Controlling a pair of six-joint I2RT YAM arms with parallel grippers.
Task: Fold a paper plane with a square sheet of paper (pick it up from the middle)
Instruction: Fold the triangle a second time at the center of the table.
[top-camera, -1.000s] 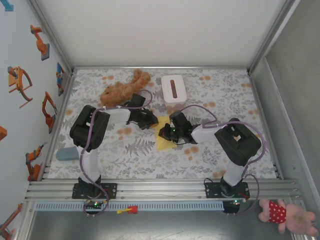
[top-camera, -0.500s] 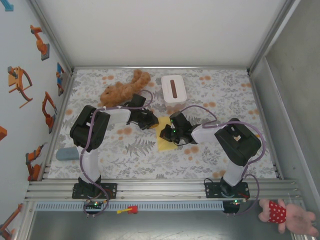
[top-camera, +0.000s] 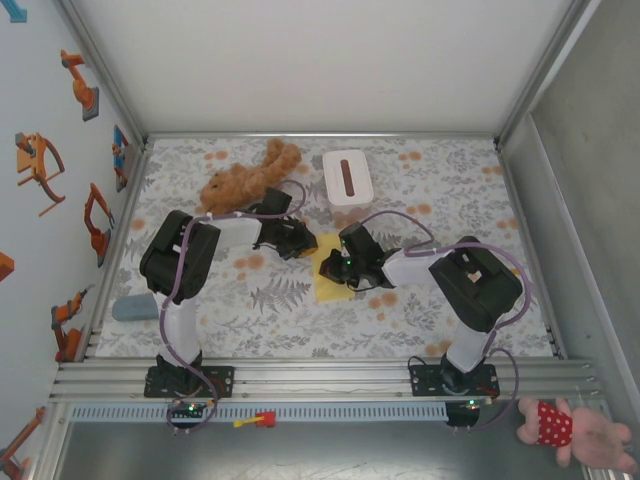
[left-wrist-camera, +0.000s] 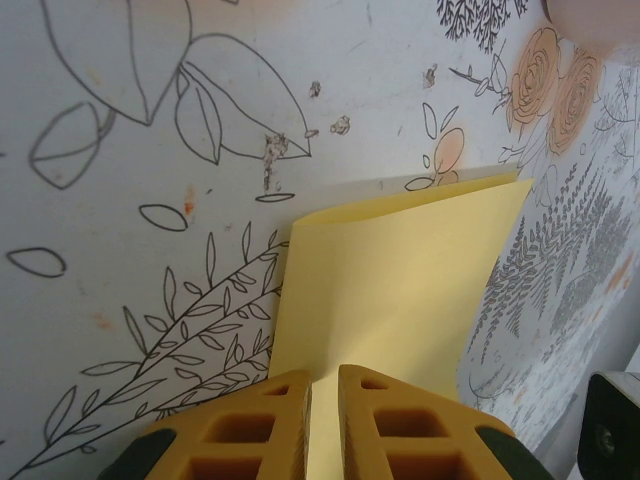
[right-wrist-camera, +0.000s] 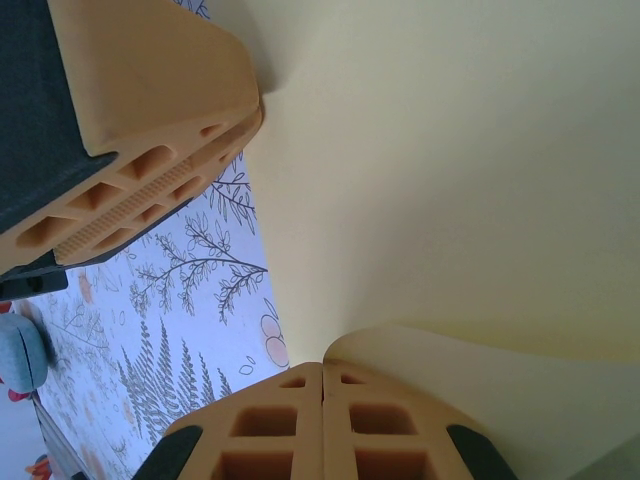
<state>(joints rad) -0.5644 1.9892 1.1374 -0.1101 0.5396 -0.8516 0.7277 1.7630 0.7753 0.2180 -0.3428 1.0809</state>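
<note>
The square sheet of paper (top-camera: 327, 288) is pale yellow and lies partly folded on the flowered table between the two arms. In the left wrist view the sheet (left-wrist-camera: 400, 270) shows a doubled far edge, and a shaded ridge of it runs into the narrow slit of my left gripper (left-wrist-camera: 322, 378), which is shut on it. My left gripper (top-camera: 307, 243) sits at the sheet's upper left corner. My right gripper (top-camera: 336, 268) is over the sheet's middle. Up close, my right gripper (right-wrist-camera: 322, 370) is shut on a curled flap of the sheet (right-wrist-camera: 450, 170). The left gripper's fingers (right-wrist-camera: 150, 90) meet the sheet's edge.
A brown plush toy (top-camera: 245, 180) lies behind the left arm. A white box with a brown slot (top-camera: 347, 177) stands behind the paper. A blue-grey object (top-camera: 130, 307) rests at the table's left edge. A pink plush (top-camera: 575, 430) lies off the table, front right.
</note>
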